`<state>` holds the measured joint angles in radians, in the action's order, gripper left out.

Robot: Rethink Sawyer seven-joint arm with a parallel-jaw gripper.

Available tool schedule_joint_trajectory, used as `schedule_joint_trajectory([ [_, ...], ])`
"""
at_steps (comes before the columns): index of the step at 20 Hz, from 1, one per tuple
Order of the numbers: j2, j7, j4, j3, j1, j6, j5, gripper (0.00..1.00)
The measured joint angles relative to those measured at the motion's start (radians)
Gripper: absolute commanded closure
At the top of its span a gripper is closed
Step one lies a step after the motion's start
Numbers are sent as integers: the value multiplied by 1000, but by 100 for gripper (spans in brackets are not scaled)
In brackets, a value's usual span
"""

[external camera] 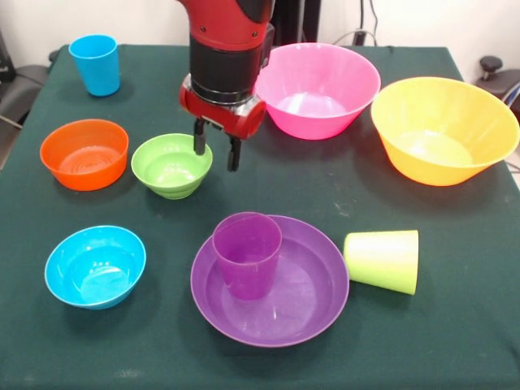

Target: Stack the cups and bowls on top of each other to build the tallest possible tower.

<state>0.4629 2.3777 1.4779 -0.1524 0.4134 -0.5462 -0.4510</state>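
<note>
Nothing stacked yet, by my read: every bowl sits apart on the table. Gripper hangs with fingers spread and empty, one finger just over the green bowl rim, mid-surface. Orange bowl and blue bowl lie toward one side edge, pink bowl and yellow bowl toward the robot's edge. Purple cup stands in the purple bowl; lime cup lies tipped beside it; blue cup in a corner. I see no orange cup. Whole tower remains.

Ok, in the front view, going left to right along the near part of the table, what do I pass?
Blue bowl → purple cup, standing upright in the wide purple bowl → lime green cup, lying on its side just right of that bowl's rim.
</note>
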Motion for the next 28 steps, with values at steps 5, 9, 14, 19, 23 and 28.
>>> schedule_joint_trajectory([
  [5, -11, 0, -7, -1, 3, 0, 0, 0],
  [9, -24, 0, -22, -2, 3, 0, 0, 0],
  [14, -55, 0, -48, -2, 4, 0, 0, 0],
  [19, -78, 0, -62, -2, 11, 0, 0, 0],
  [23, -95, 0, -67, -3, 20, 0, 0, 0],
  [28, -107, 0, -69, -3, 27, 0, 0, 0],
])
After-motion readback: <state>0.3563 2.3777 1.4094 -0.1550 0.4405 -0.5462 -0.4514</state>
